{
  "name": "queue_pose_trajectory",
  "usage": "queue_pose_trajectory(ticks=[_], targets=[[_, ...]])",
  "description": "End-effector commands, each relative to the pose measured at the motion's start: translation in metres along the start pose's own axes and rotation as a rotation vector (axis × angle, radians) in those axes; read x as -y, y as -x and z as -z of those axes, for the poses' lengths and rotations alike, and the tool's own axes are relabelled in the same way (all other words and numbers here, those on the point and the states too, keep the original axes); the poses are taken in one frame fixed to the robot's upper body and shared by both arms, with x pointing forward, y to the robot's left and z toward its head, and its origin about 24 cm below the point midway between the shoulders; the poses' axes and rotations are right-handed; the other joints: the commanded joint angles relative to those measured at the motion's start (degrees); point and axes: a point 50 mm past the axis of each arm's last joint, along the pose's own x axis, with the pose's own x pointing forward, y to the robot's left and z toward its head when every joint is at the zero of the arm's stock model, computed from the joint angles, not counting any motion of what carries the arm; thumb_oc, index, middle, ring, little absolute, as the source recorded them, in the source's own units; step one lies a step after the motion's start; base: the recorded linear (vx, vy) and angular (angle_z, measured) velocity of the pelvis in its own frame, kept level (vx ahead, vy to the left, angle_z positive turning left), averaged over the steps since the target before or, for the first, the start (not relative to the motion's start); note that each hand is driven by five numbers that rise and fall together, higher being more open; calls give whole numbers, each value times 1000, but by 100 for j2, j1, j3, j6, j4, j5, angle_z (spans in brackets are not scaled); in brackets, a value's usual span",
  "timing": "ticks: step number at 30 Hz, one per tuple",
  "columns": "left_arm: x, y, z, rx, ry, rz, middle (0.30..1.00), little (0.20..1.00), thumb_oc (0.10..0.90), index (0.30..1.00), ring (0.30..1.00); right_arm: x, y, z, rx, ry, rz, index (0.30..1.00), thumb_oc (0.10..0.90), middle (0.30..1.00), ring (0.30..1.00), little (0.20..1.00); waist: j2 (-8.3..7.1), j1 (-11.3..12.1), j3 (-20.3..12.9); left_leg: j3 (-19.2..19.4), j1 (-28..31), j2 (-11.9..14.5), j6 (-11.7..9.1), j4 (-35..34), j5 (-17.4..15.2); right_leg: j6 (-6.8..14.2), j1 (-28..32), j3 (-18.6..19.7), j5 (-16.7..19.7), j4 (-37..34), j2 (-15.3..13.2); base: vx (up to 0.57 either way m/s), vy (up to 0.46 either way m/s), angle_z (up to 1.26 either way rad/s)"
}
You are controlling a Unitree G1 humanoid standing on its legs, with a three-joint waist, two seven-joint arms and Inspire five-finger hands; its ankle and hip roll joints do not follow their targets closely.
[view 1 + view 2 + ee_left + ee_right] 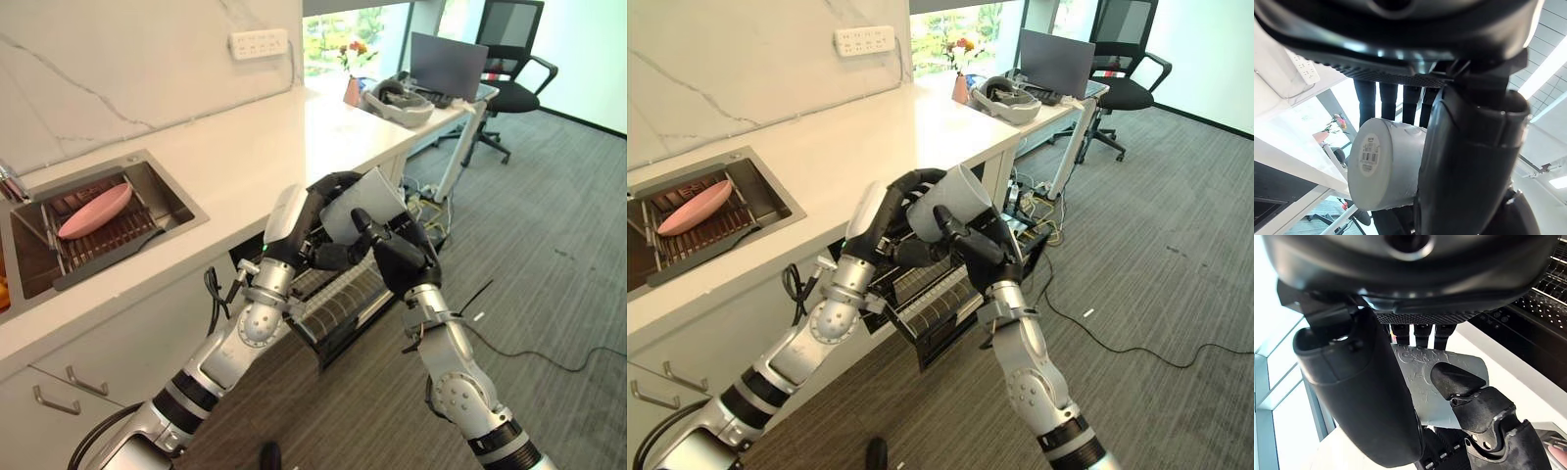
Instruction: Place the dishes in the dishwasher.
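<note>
Daylight pours in from the window (pixel 353 24) at the far end of the white counter (pixel 245 147), which glares almost blank near it. The sink (pixel 147 196) lies darker, and shade gathers under the counter's edge. In the wrist views each robot hand is a dark, soft blur up close against bright, washed-out background.

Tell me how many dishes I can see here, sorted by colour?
Grey cup, held between the left hand and the right hand above the dishwasher rack: 1
Pink dish, lying in the sink: 1
Total: 2
</note>
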Motion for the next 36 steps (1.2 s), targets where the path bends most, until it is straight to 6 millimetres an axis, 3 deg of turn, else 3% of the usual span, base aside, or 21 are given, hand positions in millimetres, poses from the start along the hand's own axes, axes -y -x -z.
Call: queue_pose_trajectory(ticks=[1,6,7,8,15,16,17,21,23,26,28,33,36], targets=[[20,-19,-37,247,-18,129,300,300,400,300,300,-52,-20,-46,253,-27,-267,300,400,300,300,300,165,156,-285,243,681,-67,-82,30,-946,-126,-474,159,-106,293,632,-2,-15,4],[16,-10,-26,199,-18,126,300,300,400,300,300,-45,-20,-55,303,9,-222,300,400,300,300,300,182,213,-252,194,628,-84,-84,30,-920,-129,-482,69,-89,270,631,-4,-14,12],[13,-7,-24,184,-13,118,502,502,535,502,502,-42,-19,-56,310,14,-206,300,400,300,300,300,185,226,-255,186,620,-83,-87,30,-916,-123,-475,51,-82,249,631,0,-8,14],[11,-4,-21,167,-4,108,900,900,800,900,900,-41,-19,-58,321,23,-193,300,400,300,300,300,187,247,-252,191,613,-81,-93,30,-911,-118,-463,24,-81,230,622,5,-5,6],[2,26,8,-18,83,83,900,900,800,900,900,-27,-19,-80,408,111,-120,300,400,300,300,300,213,339,-249,158,609,-117,-100,30,-905,-107,-384,-111,-84,192,572,6,-1,1],[0,40,18,-85,106,93,900,900,800,900,900,-22,-19,-94,467,168,-90,300,400,300,300,300,214,390,-246,146,600,-132,-104,30,-909,-96,-373,-164,-82,191,554,20,-3,7],[0,40,18,-86,107,93,900,900,800,900,900,-22,-19,-94,467,168,-89,300,400,300,300,300,213,382,-249,142,600,-133,-104,30,-909,-96,-371,-169,-83,191,552,35,1,8],[-4,79,48,-298,176,106,900,900,800,900,900,-5,-18,-126,558,378,6,300,400,300,300,300,206,480,-238,79,549,-159,-114,30,-895,-60,-356,-307,-95,215,495,20,1,12],[2,107,71,-493,282,100,900,900,800,900,900,13,-20,-137,472,634,41,300,400,300,300,300,178,513,-219,57,527,-165,-128,30,-877,-45,-352,-376,-95,240,470,0,-7,14],[16,139,90,-689,410,177,900,900,800,900,900,29,-27,-157,352,881,58,300,400,300,300,300,108,559,-206,8,486,-173,-149,30,-911,-36,-374,-434,-140,296,443,9,-21,21],[26,164,105,-825,399,240,900,900,800,900,900,37,-36,-162,248,991,57,300,400,300,300,300,105,599,-166,-62,454,-181,-155,30,-890,-30,-391,-509,-162,372,418,17,-4,25],[31,190,124,-966,291,284,900,900,800,900,900,55,-51,-160,104,1119,103,300,400,300,300,300,60,732,-139,-181,369,-201,-171,30,-843,-34,-385,-642,-190,396,406,2,-10,9],[41,227,136,-1139,249,308,900,900,800,900,900,78,-62,-156,1,1221,208,300,400,300,300,300,33,921,-92,-314,267,-213,-181,30,-785,-44,-389,-769,-205,402,395,8,-23,22]])
